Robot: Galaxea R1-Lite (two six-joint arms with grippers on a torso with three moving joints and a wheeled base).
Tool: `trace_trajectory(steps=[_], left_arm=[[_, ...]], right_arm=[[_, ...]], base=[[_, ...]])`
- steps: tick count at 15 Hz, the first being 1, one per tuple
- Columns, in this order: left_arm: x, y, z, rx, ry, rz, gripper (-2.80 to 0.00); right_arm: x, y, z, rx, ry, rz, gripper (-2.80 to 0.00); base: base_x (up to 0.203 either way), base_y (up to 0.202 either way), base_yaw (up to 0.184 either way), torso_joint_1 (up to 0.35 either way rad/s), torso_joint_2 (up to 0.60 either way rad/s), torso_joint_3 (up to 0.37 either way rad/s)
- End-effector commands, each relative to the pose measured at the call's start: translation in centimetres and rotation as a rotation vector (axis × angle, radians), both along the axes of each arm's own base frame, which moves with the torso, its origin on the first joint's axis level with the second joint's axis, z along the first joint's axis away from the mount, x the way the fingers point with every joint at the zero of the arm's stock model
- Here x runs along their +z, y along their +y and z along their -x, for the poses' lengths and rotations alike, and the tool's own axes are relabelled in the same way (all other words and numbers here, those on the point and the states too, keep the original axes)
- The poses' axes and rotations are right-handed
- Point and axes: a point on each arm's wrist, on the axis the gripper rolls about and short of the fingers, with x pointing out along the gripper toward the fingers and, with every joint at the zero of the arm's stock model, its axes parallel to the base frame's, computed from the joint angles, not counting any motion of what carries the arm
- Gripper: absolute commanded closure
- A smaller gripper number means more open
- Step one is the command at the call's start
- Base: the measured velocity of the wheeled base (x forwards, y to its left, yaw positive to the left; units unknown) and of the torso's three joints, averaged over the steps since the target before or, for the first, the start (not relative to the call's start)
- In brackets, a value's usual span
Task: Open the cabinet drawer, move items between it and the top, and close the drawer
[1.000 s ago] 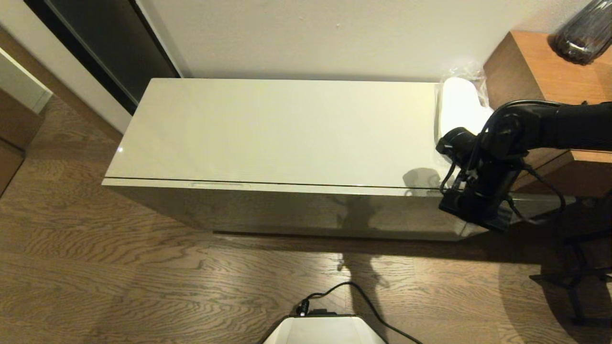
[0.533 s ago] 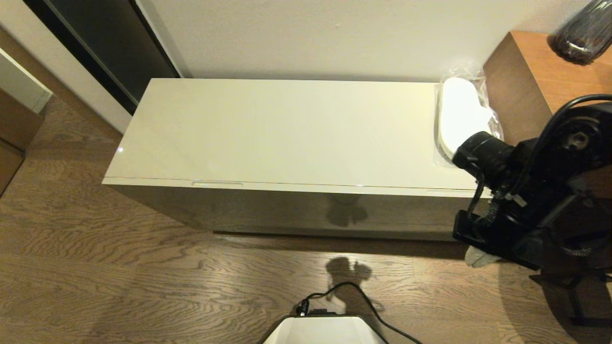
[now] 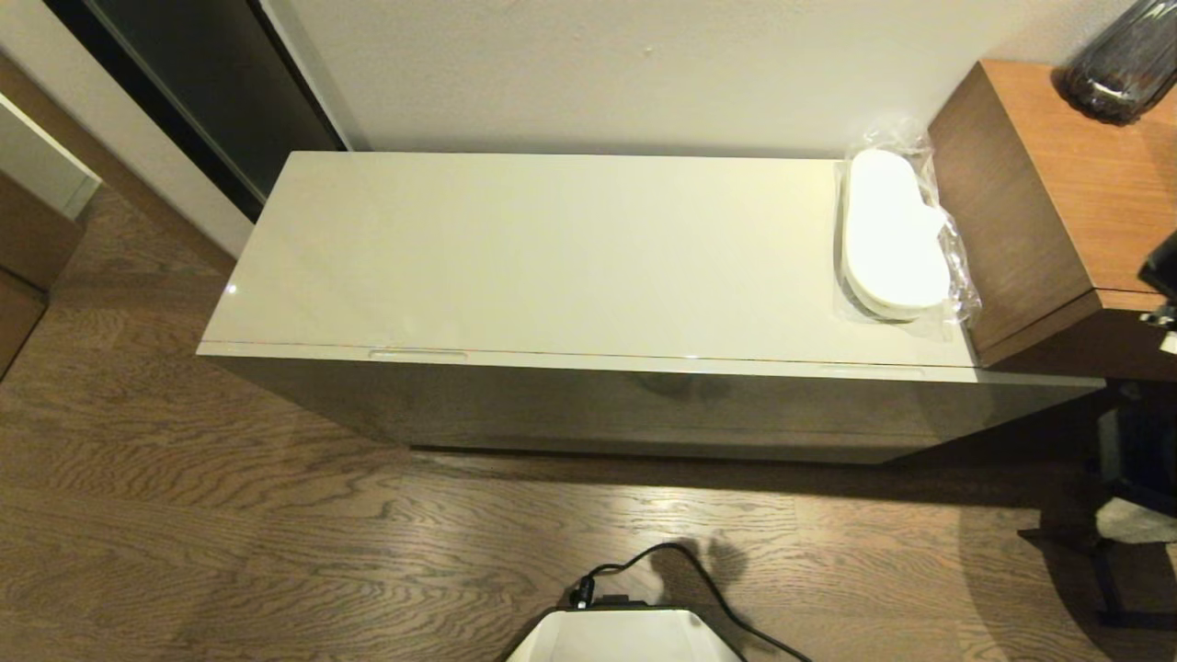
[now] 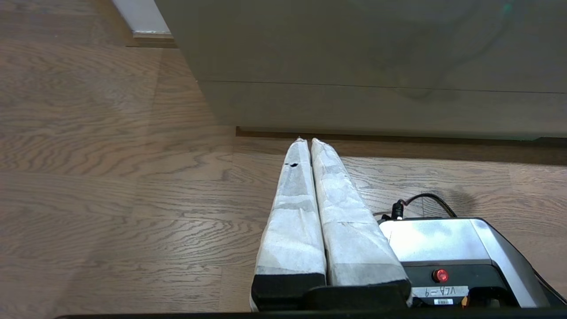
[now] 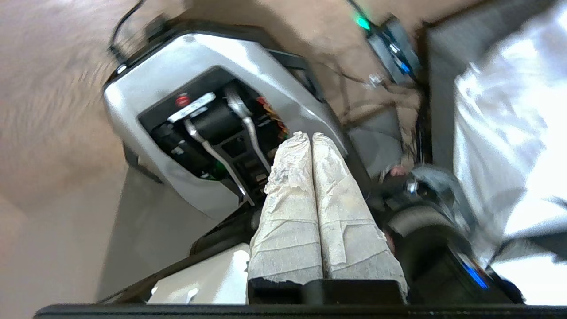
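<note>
With the drawer (image 3: 644,405) closed and wrapped slippers (image 3: 890,234) on the counter (image 3: 515,257), well apart from both empty, clenched grippers (image 4: 305,141) (image 5: 305,135), the task looks finished.

Wrapped slippers (image 3: 890,234) are lying on the counter (image 3: 552,248) at its right end, beside the wooden unit (image 3: 1057,202).

The head view looks steeply down at the cabinet (image 3: 588,276) and floor (image 3: 276,515). The left wrist view, low, faces the cabinet front, sharing the base (image 4: 447,248). The right wrist view faces the base closely.
</note>
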Motion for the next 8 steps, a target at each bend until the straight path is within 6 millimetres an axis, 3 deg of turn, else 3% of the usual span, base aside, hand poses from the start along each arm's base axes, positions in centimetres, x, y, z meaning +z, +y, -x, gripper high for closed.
trace_trajectory(steps=[1,5,8], left_arm=[[0.0,0.0,0.0,0.000,0.001,0.000,0.00],[0.0,0.0,0.0,0.001,0.001,0.000,0.00],[0.0,0.0,0.0,0.000,0.001,0.000,0.00]], right_arm=[[1.8,-2.8,4.1,-0.127,-0.069,-0.023,0.00],[1.6,-4.5,12.3,-0.113,-0.106,-0.042,0.00],[-1.2,-5.2,16.4,-0.144,-0.022,-0.004,0.00]], base=[[0.000,0.000,0.000,0.000,0.00,0.000],[0.000,0.000,0.000,0.000,0.00,0.000],[0.000,0.000,0.000,0.000,0.00,0.000]])
